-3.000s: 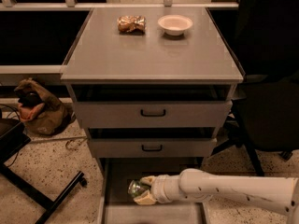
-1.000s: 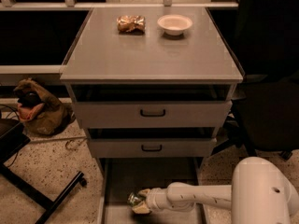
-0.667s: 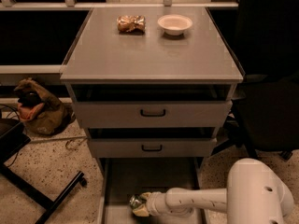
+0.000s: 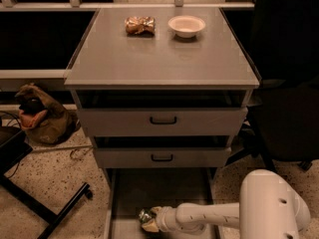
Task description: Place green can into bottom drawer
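Note:
The bottom drawer (image 4: 162, 190) of the grey cabinet is pulled open at the lower middle, showing its flat grey floor. My white arm reaches in from the lower right. My gripper (image 4: 149, 220) is low inside the drawer near its front left, opening around the green can (image 4: 145, 215). Only the can's silver end and a bit of its side show past the fingers. The can sits at or just above the drawer floor; I cannot tell whether it touches.
The two upper drawers (image 4: 162, 119) with black handles are slightly open. A golden-brown snack packet (image 4: 139, 25) and a pale bowl (image 4: 186, 26) sit on the cabinet top. A brown bag (image 4: 40, 116) and a black chair base (image 4: 45, 208) are on the floor at left; a dark chair (image 4: 286, 123) stands at right.
My arm has sunk lower into the bottom drawer and shifted slightly left with the can still in the gripper. Nothing on the cabinet top moved.

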You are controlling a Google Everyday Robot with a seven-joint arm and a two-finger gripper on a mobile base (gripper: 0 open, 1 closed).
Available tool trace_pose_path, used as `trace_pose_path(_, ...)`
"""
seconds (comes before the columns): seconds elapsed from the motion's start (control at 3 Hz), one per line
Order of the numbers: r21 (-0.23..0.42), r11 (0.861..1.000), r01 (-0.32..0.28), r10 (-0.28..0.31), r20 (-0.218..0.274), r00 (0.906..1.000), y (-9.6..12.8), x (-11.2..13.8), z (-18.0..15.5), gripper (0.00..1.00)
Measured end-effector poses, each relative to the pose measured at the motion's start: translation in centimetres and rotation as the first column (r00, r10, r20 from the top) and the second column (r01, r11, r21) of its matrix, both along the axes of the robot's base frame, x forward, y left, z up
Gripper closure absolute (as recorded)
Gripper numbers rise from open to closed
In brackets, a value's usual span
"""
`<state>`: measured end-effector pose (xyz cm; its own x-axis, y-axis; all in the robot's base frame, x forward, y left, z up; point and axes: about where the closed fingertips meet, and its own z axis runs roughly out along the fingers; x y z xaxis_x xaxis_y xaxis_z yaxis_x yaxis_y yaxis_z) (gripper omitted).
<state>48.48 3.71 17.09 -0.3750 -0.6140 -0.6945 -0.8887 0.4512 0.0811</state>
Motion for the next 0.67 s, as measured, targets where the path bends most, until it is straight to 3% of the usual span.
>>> trace_pose_path(0.67, 0.0, 1.0, 0.0, 0.0, 0.0, 1.0, 0.0, 0.0, 0.0, 0.35)
